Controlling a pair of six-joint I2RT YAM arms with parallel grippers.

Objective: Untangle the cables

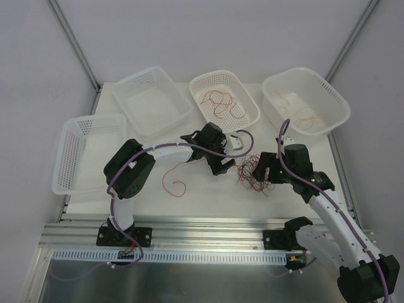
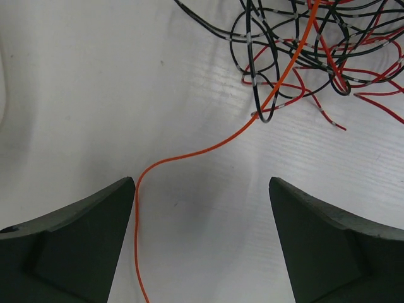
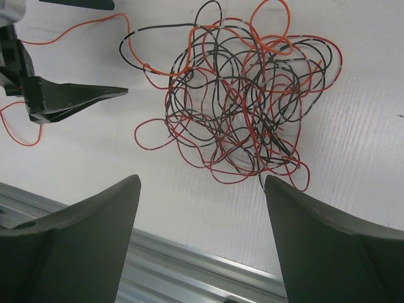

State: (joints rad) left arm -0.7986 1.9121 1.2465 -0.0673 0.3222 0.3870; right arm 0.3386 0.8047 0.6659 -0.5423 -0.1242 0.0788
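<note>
white table (image 1: 208, 199) holds the main knot of cables (image 1: 254, 178), red, orange and black, centre-right of the top view, between the two grippers. left gripper (image 1: 222, 165) sits just left of it, right gripper (image 1: 260, 169) at its upper right edge. both are spread wide, an orange strand between the left one's fingers, nothing between the right one's.

- left wrist view: knot is cut off at the upper right of the frame. one orange strand (image 2: 208, 149) runs from it down past the inner edge of the left finger. can't tell if it touches.
- right wrist view: whole knot is in frame. can't trace single strands through it. a finger of the left gripper pokes in at upper left.
- the orange strand from the knot lies loose, left of centre, near the left arm.
- four white mesh baskets along the far edge: left basket (image 1: 68, 158) and second basket (image 1: 136, 95) show no wires i can make out, third basket (image 1: 218, 73) has red loops, fourth basket (image 1: 334, 107) faint orange-brown ones.
- purple hoses (image 1: 170, 149) cross the arms.
- aluminium rail (image 1: 202, 228) runs along the bottom.
</note>
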